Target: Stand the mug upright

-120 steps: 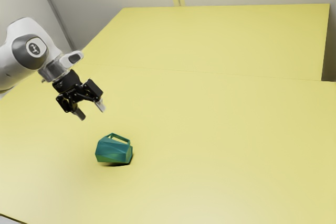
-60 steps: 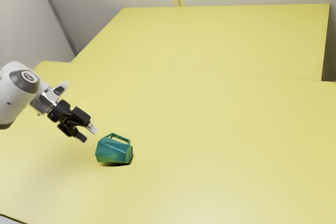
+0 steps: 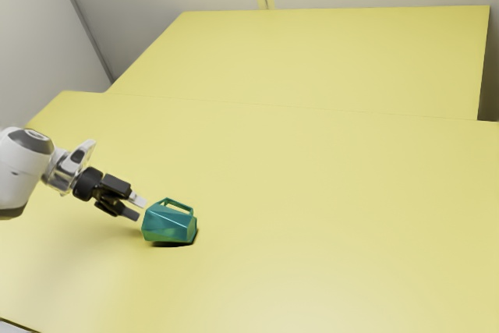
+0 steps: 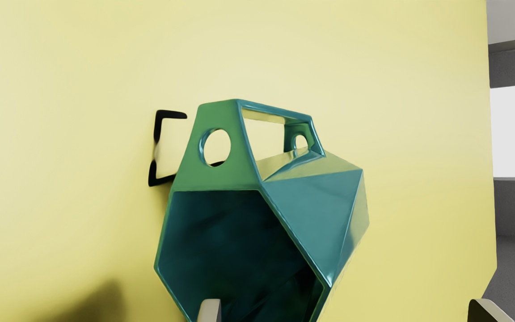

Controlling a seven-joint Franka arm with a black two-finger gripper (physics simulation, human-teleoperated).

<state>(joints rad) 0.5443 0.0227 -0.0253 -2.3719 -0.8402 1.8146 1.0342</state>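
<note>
1. Yellow table [image 3: 335, 232] under side-lying mug [image 3: 169, 225], mouth toward gripper [image 3: 140, 210].
2. Gripper: jaws apart, clamped on nothing.
3. Mug: likely light, stiff, slick on glossy facets.
4. Handle [image 4: 239, 143]: decent backup hold.
5. Rim [image 4: 294, 238]: probably best pinch.

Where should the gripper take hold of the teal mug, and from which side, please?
Probably by the side wall near the rim, from the open end, pinching inside and outside: the mug lies on its side, handle up, that end facing the gripper and looking wide enough to enter.
</note>
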